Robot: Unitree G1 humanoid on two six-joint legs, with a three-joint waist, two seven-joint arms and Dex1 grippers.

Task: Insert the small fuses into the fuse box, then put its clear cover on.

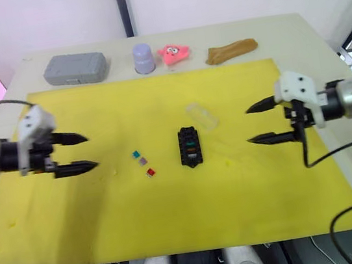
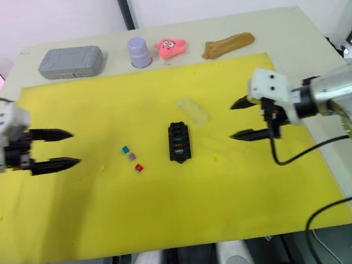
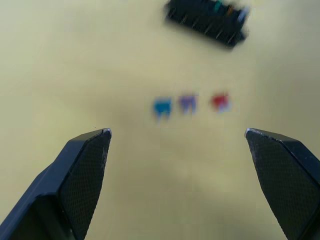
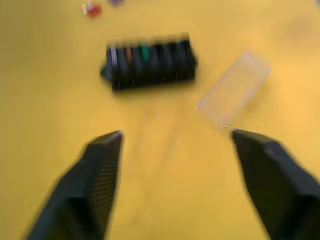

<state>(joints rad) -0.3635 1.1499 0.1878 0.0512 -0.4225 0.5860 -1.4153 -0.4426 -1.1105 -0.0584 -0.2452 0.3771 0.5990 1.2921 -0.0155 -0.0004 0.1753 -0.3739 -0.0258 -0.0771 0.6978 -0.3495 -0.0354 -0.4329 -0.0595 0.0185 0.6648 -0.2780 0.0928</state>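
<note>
Lying near the middle of the yellow mat (image 1: 177,237), the fuse box (image 1: 190,146) is standing free of both grippers, its long side running away from the robot. Three of its slots are already showing fuses, green, amber and a pale grey one, all toward the end nearer the robot. Three more small fuses are sitting loose on the mat just to the robot's left of the box, in a short slanted row: a teal fuse (image 1: 136,154) farthest from the robot, a purplish-grey fuse (image 1: 143,161) in the middle, and a red fuse (image 1: 151,172) nearest. They are lying close together but apart from the box. The clear cover (image 1: 201,115) is resting flat on the mat just beyond the box and a little to the right, near it and tilted at an angle to it.

The left gripper (image 1: 74,153) is hovering over the left part of the mat, its fingers spread wide and empty, pointing toward the loose fuses. The right gripper (image 1: 263,121) is hanging over the right part, fingers likewise parted with nothing between them, facing the box and cover.

Along the table's far edge, off the mat, a grey case (image 1: 75,68), an upturned lilac cup (image 1: 144,58), a pink star-shaped toy (image 1: 175,53) and a brown lump (image 1: 231,50) are lined up.
</note>
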